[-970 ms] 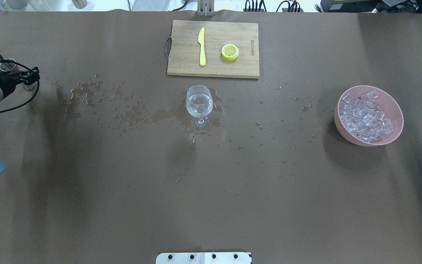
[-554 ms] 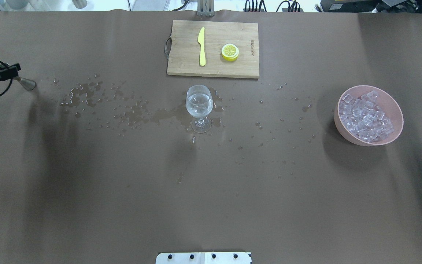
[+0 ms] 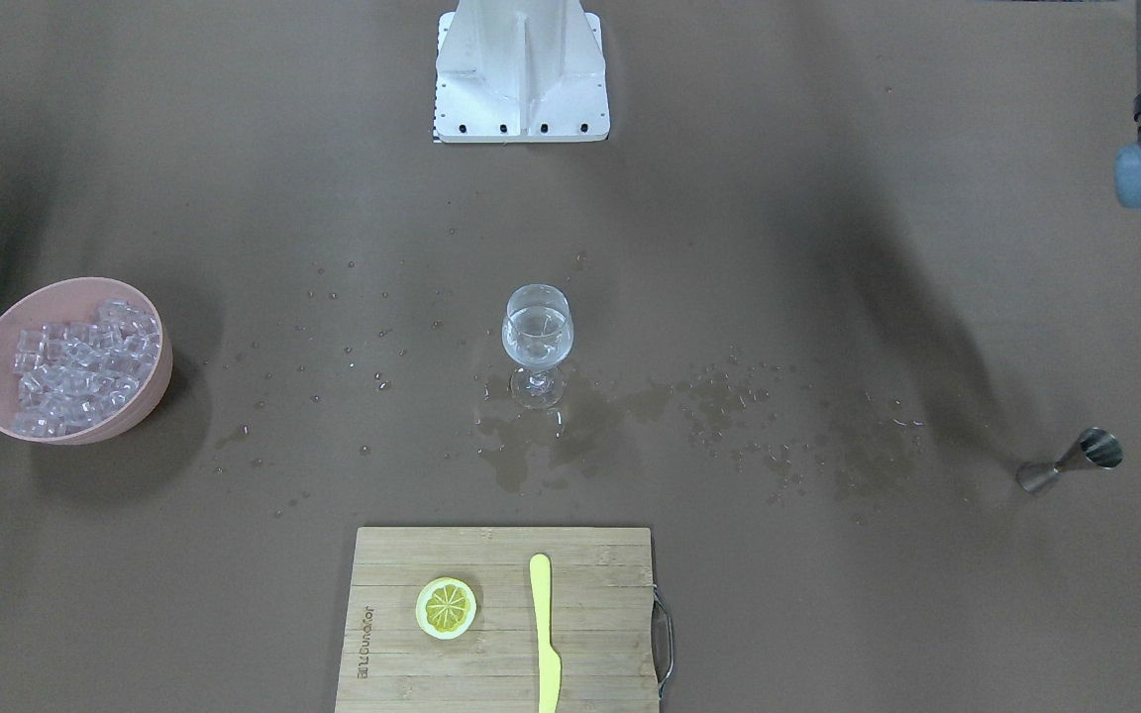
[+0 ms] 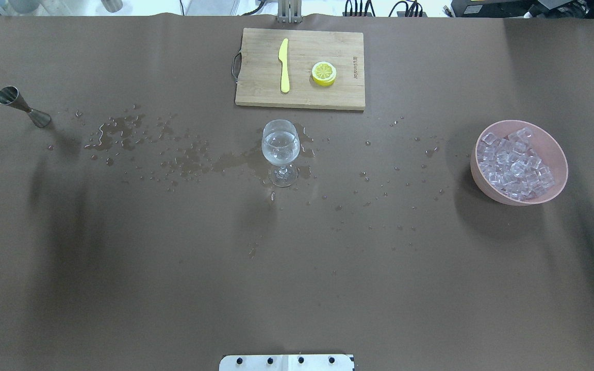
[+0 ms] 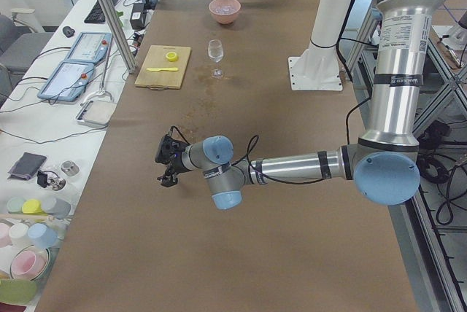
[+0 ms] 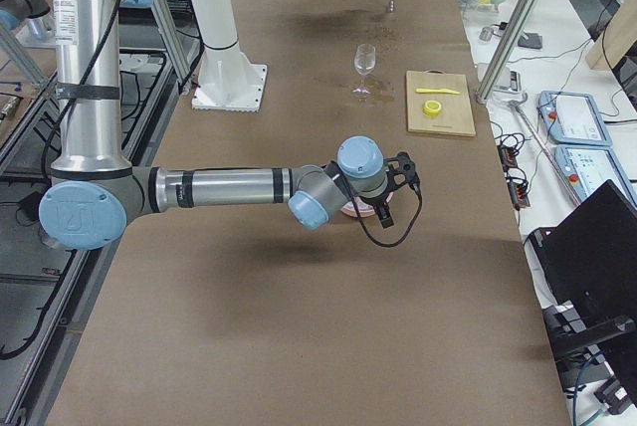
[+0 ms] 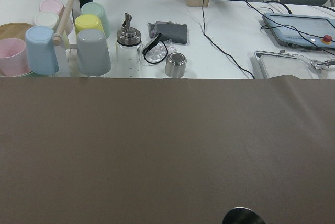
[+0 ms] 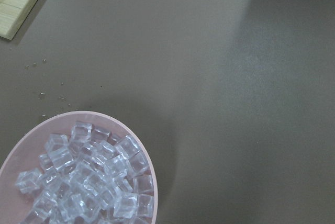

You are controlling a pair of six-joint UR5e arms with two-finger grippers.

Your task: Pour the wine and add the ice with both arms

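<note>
Pink plastic holds the ice (image 4: 516,165): a bowl (image 4: 477,180) heaped with clear cubes at the right end of the table (image 4: 297,283). It stands well apart from the wine glass (image 4: 282,178) at the centre, where the wine (image 4: 280,141) sits as a shallow clear pool amid spilled drops. The pour looks done, I judge: the steel jigger (image 4: 23,106) stands alone at the left end, free of the left fingers (image 5: 169,157), and those are spread wide. The ice step suits the right arm (image 6: 219,187), by far the nearer. The right fingers (image 6: 400,179) hang near the bowl, and the wrist view has the cubes at lower left; the fingers are wide open. From the bowl, the glass lies along the table's length toward the left arm (image 5: 292,166).
</note>
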